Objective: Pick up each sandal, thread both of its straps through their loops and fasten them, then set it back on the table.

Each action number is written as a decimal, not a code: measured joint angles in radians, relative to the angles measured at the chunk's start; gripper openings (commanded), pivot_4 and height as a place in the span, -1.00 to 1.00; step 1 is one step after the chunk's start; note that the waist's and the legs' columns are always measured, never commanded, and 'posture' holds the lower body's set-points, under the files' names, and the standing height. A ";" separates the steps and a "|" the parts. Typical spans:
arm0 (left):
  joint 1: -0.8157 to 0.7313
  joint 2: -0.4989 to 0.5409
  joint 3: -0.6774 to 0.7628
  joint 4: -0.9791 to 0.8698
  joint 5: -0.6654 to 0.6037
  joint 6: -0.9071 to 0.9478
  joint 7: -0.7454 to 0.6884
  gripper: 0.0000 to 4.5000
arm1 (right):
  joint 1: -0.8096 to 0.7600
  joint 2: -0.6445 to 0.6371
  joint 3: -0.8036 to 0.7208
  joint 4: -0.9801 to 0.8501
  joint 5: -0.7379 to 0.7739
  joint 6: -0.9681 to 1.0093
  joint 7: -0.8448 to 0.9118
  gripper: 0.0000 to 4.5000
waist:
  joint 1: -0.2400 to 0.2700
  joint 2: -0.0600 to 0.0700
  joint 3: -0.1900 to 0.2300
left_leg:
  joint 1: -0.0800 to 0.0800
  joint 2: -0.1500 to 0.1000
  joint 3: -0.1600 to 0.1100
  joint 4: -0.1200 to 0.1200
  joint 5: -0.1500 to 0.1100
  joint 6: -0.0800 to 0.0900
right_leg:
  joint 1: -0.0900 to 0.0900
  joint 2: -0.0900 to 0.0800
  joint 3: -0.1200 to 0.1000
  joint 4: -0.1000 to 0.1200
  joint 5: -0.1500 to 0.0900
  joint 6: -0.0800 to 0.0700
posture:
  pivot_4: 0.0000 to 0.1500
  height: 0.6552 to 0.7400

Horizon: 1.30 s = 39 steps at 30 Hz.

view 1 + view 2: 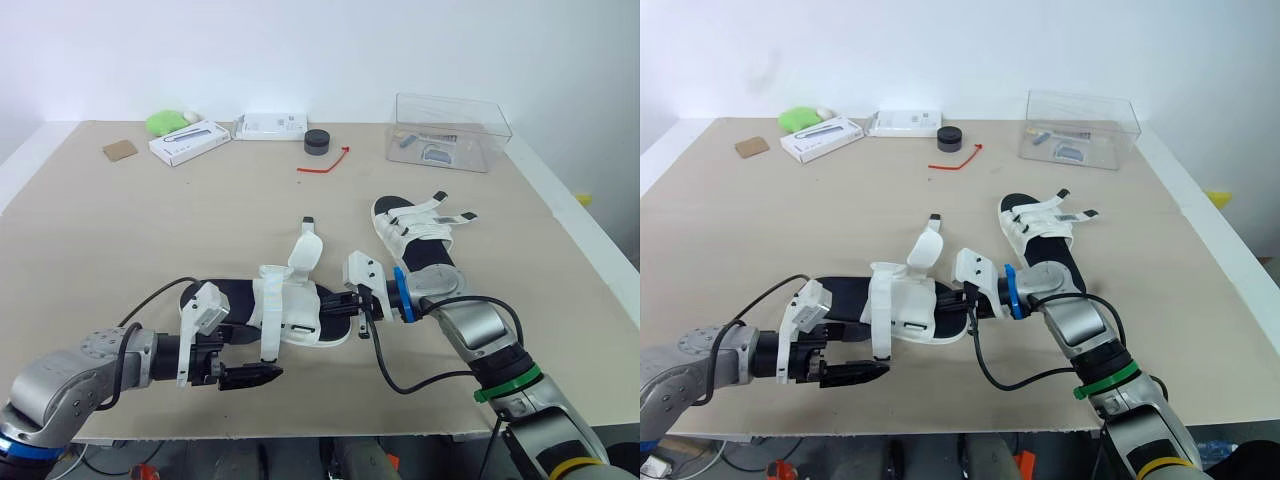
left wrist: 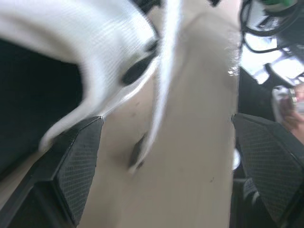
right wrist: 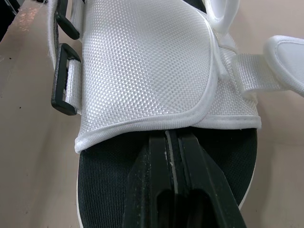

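A sandal with a black footbed and white straps lies near the table's front edge. My right gripper is shut on its sole at one end, and the fingers lie on the black footbed. One strap stands up. The other strap hangs down over the near side. My left gripper is open beside that side, and the hanging strap passes between its fingers without being touched. The second sandal lies flat to the right, straps across it.
At the back of the table stand a clear plastic box, a black round lid, a red tie, two white boxes, a green object and a cardboard scrap. The table's front edge is close below both grippers.
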 measured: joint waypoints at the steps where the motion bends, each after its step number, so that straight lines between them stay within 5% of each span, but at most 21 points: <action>1: -0.007 -0.002 0.000 0.000 0.000 0.005 -0.001 0.98 | 0.000 0.000 0.000 0.000 0.000 0.000 0.000 -1.00 | 0.000 0.000 0.000 | 0.000 0.000 0.000 0.000 0.000 0.000 | 0.000 0.000 0.000 0.000 0.000 0.000 | 1.00 1.00; 7: -0.029 -0.027 -0.014 0.009 0.011 0.017 -0.005 0.98 | 0.000 0.000 0.000 0.000 -0.001 0.000 -0.001 -1.00 | 0.000 0.000 0.000 | 0.000 0.000 0.000 0.000 0.000 0.000 | 0.000 0.000 0.000 0.000 0.000 0.000 | 1.00 1.00; 17: -0.057 -0.058 -0.019 0.065 0.052 0.019 -0.022 -0.94 | 0.000 0.000 0.000 -0.002 -0.007 -0.003 -0.001 -1.00 | 0.000 0.000 0.000 | 0.000 0.000 0.000 0.000 0.000 0.000 | 0.000 0.000 0.000 0.000 0.000 0.000 | 1.00 1.00; 22: -0.057 -0.059 -0.012 0.065 0.024 0.052 -0.037 -0.97 | 0.000 0.000 0.000 -0.002 -0.007 -0.003 -0.001 -1.00 | 0.000 0.000 0.000 | 0.000 0.000 0.000 0.000 0.000 0.000 | 0.000 0.000 0.000 0.000 0.000 0.000 | 1.00 1.00; 30: -0.362 0.011 0.191 0.221 -0.484 0.360 0.009 -0.97 | -0.002 -0.003 -0.001 -0.002 -0.009 -0.003 0.000 -1.00 | 0.001 -0.001 0.001 | -0.001 -0.001 -0.003 0.001 0.001 0.001 | 0.001 0.001 -0.002 0.000 0.000 0.000 | 1.00 1.00; 34: -0.443 -0.012 0.196 0.333 -0.520 0.396 0.069 -0.97 | -0.004 0.000 -0.001 -0.001 -0.009 -0.004 0.000 -1.00 | -0.002 -0.001 0.001 | -0.001 -0.001 -0.002 0.001 0.000 0.000 | 0.000 0.000 -0.001 -0.001 0.000 0.001 | 1.00 1.00; 39: -0.448 -0.022 0.123 0.393 -0.393 0.389 0.026 -0.97 | -0.005 0.000 -0.001 -0.001 -0.010 -0.004 -0.003 -1.00 | -0.002 -0.001 0.001 | -0.002 -0.002 -0.002 0.001 0.000 0.000 | 0.000 0.000 -0.001 -0.001 0.000 0.000 | 1.00 1.00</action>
